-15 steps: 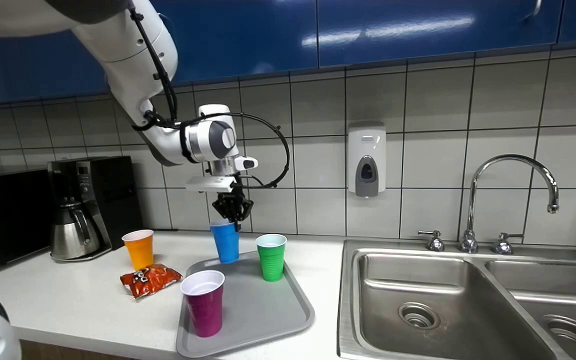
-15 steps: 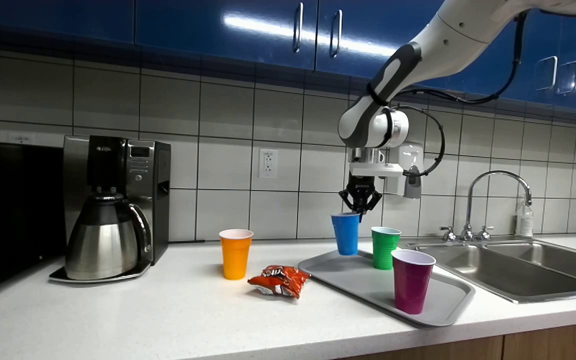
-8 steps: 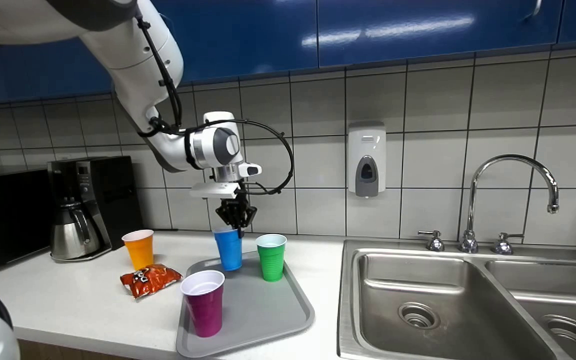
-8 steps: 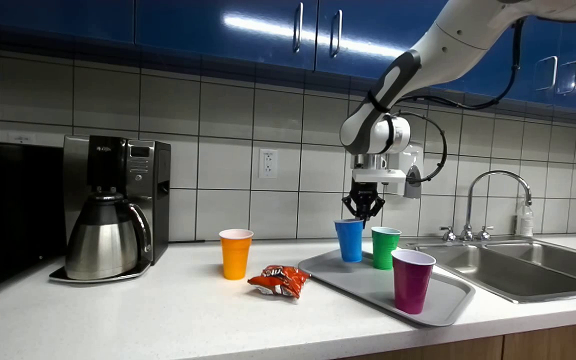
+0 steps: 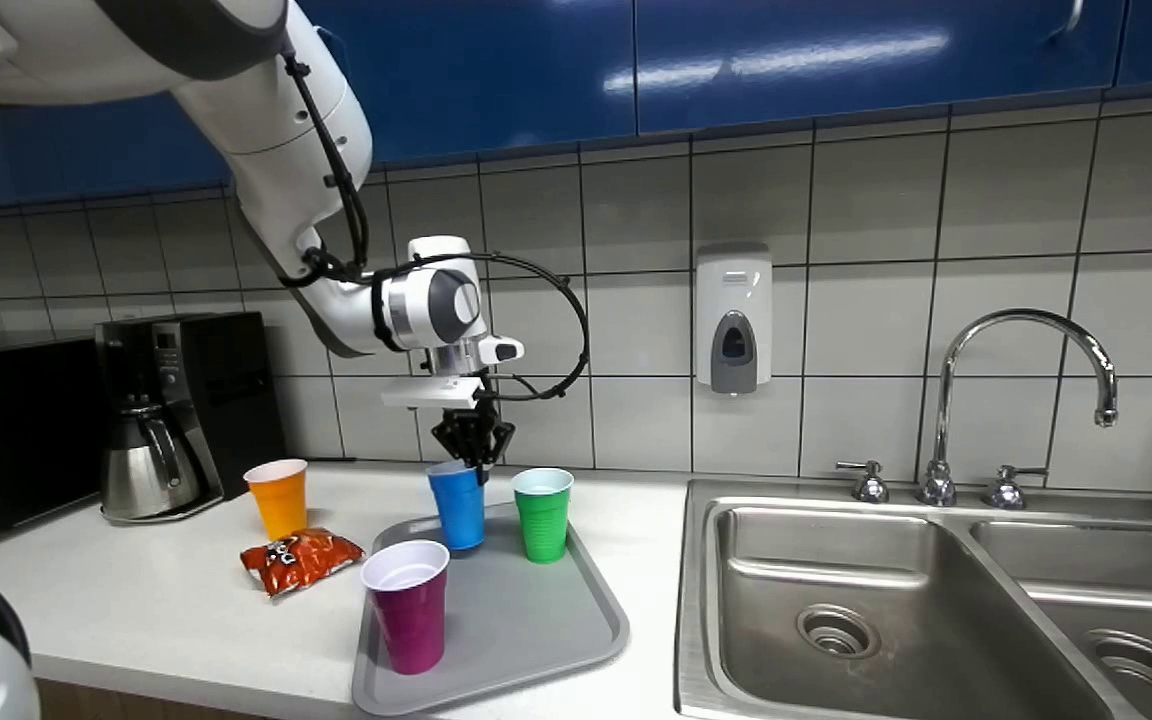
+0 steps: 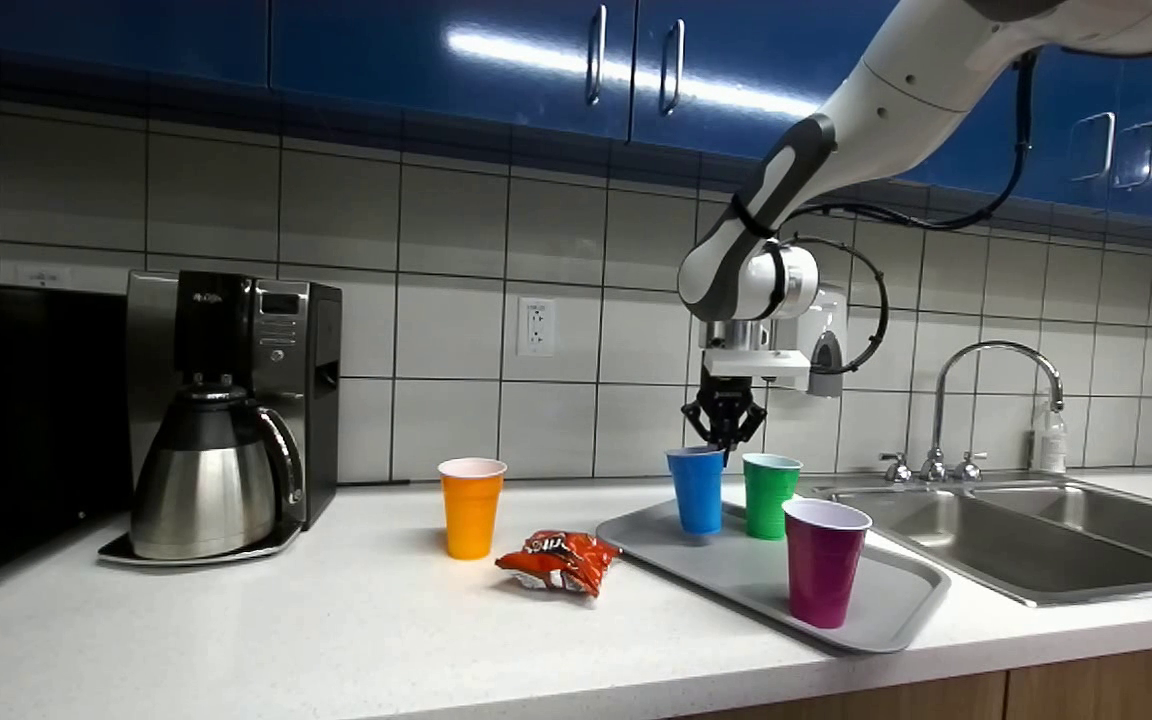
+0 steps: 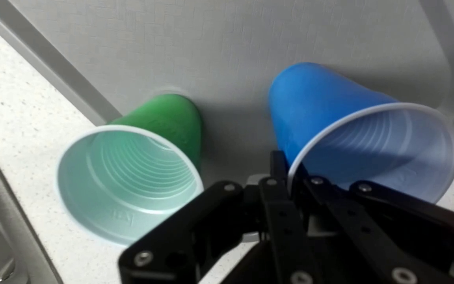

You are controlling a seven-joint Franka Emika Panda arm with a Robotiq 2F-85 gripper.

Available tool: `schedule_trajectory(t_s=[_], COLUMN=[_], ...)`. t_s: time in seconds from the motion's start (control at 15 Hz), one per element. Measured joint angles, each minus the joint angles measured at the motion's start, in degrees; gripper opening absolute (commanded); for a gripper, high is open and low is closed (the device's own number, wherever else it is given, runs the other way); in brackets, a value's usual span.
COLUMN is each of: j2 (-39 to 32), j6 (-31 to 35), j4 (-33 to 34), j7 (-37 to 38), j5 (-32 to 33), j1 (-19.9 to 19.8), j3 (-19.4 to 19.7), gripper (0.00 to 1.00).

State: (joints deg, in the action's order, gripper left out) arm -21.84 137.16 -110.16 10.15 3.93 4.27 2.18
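Note:
My gripper (image 5: 482, 472) is shut on the near rim of a blue cup (image 5: 458, 508), one finger outside and one inside the wall. The wrist view shows this pinch (image 7: 289, 173) on the blue cup (image 7: 321, 94). The cup is upright over the back part of a grey tray (image 6: 716, 570); I cannot tell if its bottom touches the tray. A green cup (image 5: 542, 520) stands on the tray beside it, apart from the gripper; it also shows in the wrist view (image 7: 175, 118). A purple cup (image 6: 824, 570) stands at the tray's front.
An orange cup (image 6: 471, 510) and a red snack bag (image 6: 561, 562) are on the counter beside the tray. A coffee maker (image 6: 296, 420) stands farther along. A steel sink (image 5: 696, 600) with a faucet is on the other side. A soap dispenser (image 5: 733, 320) hangs on the tiled wall.
The gripper has come down with the blue cup in it, so the cup's bottom is lower toward the tray. The other cups, the bag and the tray have not moved.

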Motion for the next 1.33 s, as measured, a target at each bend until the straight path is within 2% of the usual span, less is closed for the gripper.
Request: schedule_trajectory(t_s=[0.6,1.33], j2=[-1.4,-4.6], j6=[0.7,0.7], j4=[0.8,5.4], j7=[-1.1,-1.3], j5=[0.0,0.0], j1=[0.3,0.4], j3=[-0.9,-1.5], gripper=[0.01,0.01])
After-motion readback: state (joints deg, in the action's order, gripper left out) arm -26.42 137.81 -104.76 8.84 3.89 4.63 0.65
